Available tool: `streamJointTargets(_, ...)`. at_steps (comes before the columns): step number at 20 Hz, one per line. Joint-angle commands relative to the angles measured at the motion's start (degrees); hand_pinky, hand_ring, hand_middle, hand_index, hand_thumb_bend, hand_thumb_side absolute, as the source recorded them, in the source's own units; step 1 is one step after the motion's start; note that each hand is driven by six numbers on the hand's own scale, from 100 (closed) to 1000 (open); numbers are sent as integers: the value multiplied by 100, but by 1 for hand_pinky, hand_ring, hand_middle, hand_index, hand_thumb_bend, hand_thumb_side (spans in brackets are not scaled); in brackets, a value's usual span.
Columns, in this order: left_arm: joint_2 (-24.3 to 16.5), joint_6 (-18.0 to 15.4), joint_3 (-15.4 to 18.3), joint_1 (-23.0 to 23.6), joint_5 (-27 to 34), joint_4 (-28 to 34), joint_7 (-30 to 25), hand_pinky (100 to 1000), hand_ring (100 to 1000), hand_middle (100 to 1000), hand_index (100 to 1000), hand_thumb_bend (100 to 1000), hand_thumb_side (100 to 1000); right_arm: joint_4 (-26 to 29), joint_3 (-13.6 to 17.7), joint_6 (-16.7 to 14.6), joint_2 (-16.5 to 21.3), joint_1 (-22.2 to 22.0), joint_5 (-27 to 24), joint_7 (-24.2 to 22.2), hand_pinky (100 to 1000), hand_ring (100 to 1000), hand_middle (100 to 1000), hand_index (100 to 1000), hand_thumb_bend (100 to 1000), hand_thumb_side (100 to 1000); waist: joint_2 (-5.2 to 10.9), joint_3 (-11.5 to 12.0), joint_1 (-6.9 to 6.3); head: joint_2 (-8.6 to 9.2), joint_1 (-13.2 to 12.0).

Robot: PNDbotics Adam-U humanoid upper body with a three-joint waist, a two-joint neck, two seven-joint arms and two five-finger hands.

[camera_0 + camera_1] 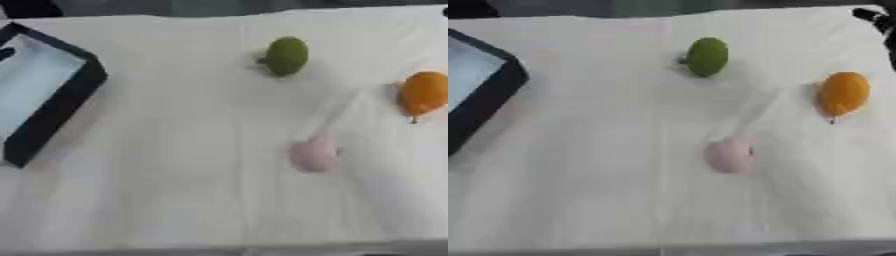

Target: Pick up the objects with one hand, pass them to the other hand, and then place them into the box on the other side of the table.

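White cloth [175, 190], three fruits [708, 56] — a hand visible at the top right edge

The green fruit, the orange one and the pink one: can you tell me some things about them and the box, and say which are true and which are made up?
1. The green fruit lies inside the box. False: it lies on the white cloth, far from the box.
2. The box stands at the left side of the table. True.
3. The pink fruit lies nearer the front edge than the green fruit. True.
4. A robot hand is holding the orange fruit. False: it lies on the cloth by itself, and no hand touches it.
5. The orange fruit lies to the right of the green one. True.
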State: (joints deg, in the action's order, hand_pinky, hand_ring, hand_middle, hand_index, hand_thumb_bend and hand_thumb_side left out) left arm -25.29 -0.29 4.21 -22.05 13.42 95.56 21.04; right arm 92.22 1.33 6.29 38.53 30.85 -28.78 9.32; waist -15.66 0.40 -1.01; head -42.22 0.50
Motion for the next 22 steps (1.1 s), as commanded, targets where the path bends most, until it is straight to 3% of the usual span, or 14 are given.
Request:
streamJointTargets(1, -43, -25, 76, -20, -30, 94, 58, 784, 897, 900, 950, 740, 691, 176, 67, -170, 1, -32, 152, 85, 851, 866, 854, 898, 350, 492, 48, -10, -16, -15, -7)
streamJointTargets(3, -11, -52, 77, -14, -33, 80, 76, 783, 895, 899, 949, 738, 691, 245, 95, -281, -148, -125, 288, 150, 852, 869, 856, 899, 341, 496, 41, -17, -31, -2, 16)
streamJointTargets(4, 3, -68, 80, -13, -34, 75, 87, 782, 894, 898, 949, 739, 686, 301, 115, -333, -233, -184, 368, 178, 852, 871, 857, 899, 368, 457, 39, -21, -39, 6, 30)
streamJointTargets(6, 18, -93, 81, -9, -35, 63, 106, 781, 892, 896, 948, 735, 691, 416, 141, -394, -369, -304, 515, 212, 852, 870, 856, 899, 348, 491, 36, -30, -52, 15, 47)
streamJointTargets(12, 56, -115, 69, -5, -11, 65, 106, 778, 889, 893, 944, 735, 690, 571, 163, -227, -402, -504, 711, 132, 851, 862, 850, 900, 384, 457, 55, -45, -58, 59, 124)
streamJointTargets(17, 91, -80, 45, 2, -19, 79, 75, 774, 885, 886, 940, 729, 689, 563, 159, 198, 14, -523, 821, -308, 852, 861, 842, 905, 427, 433, 78, -35, -40, 152, 304)
streamJointTargets(22, 433, -37, 107, -5, -61, 95, 152, 770, 883, 884, 936, 729, 686, 530, 139, 687, 769, -331, 1288, -1067, 856, 866, 844, 903, 423, 381, 102, -44, -1, 350, 404)
